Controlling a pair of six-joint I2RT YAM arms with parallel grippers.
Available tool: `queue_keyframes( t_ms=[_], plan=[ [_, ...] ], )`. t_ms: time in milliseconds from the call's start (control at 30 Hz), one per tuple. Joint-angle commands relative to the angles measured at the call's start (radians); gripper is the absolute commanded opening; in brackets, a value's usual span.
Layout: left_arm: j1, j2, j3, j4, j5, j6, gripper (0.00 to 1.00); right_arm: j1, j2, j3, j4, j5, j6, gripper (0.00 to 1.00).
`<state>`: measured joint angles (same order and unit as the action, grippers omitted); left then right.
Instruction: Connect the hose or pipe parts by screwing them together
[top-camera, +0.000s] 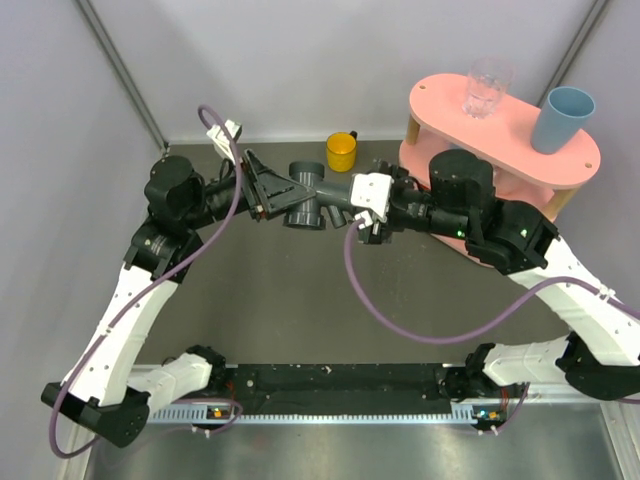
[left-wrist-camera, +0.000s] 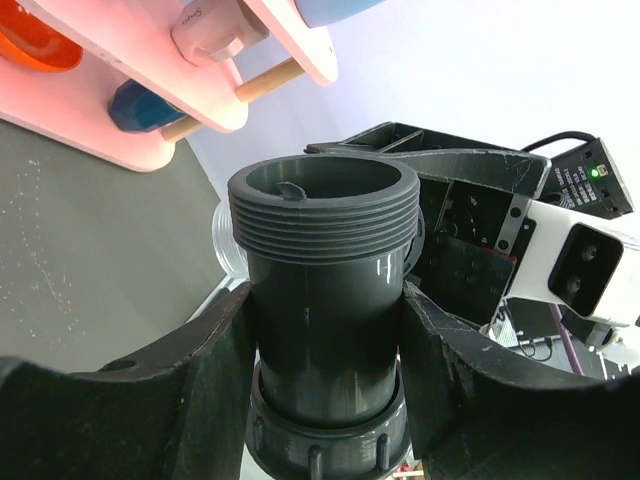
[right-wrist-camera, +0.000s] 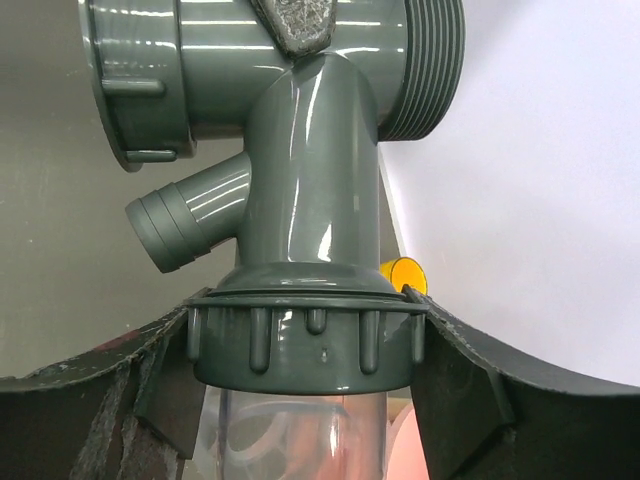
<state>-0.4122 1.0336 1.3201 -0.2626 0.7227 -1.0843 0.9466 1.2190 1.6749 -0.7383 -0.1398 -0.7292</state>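
- Grip on collar: right gripper (top-camera: 352, 205) raised off table (top-camera: 250, 300), pointed leftward at the other arm; jaws set round collar (right-wrist-camera: 300, 345), fingers (right-wrist-camera: 455, 370) against its ribbed sides in wrist view; firmness of hold not determinable.
- Clear piece (right-wrist-camera: 285, 430): item nearest right wrist, lying back between the right fingers, forward end inside collar.
- Collar proper: grey, ribbed, seated on end of fitting stem; depth of thread engagement hidden.
- Fitting (right-wrist-camera: 320, 170): dark grey T, in the air between both arms.
  - Stem: straight ahead of right gripper, long axis in line with clear piece and with the right wrist's pointing.
  - Crossbar: set across that line, flanged end to one side, threaded end (left-wrist-camera: 323, 215) to the other.
  - Spigot (right-wrist-camera: 185, 220): barbed, angled off stem.
- Hold on crossbar: left gripper (top-camera: 288, 205) clenched from the opposite side, fingers (left-wrist-camera: 150, 400) pressed to both flanks; judged the fixed hold.
- Governing relation:
  - Screw axis same as stem axis, running from right gripper toward left gripper.
  - Right arm nearer collar, hence judged the turning hand.
  - Next move judged a wrist roll about that line, without sideways drift.
  - Risk otherwise: cross-threading, or slip on the ribs.
- Beyond: yellow cup (top-camera: 341, 152) on table past fitting, apart from it.
- Farthest: pink shelf (top-camera: 440, 110) at far right, carrying glass (top-camera: 487, 88) and blue cup (top-camera: 562, 118); well apart from fitting.
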Motion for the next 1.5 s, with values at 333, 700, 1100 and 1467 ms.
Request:
queue_keyframes(
  t_ms=[333,700,1100,1467],
  plan=[
    [-0.004,-0.127,-0.243,0.360,0.001,0.501,0.00,-0.090,0.025,0.029,0.108,-0.321,0.345,0.02],
    [-0.004,-0.168,-0.508,0.831,0.093,0.600,0.00,-0.245,0.042,-0.018,0.109,-0.627,0.635,0.00],
    [-0.005,-0.182,-0.556,0.915,0.170,0.702,0.00,-0.266,0.050,-0.050,0.096,-0.718,0.769,0.02],
    [-0.002,-0.210,-0.565,0.911,-0.038,0.256,0.00,-0.276,-0.050,-0.127,0.091,-0.506,0.643,0.84]
  ],
)
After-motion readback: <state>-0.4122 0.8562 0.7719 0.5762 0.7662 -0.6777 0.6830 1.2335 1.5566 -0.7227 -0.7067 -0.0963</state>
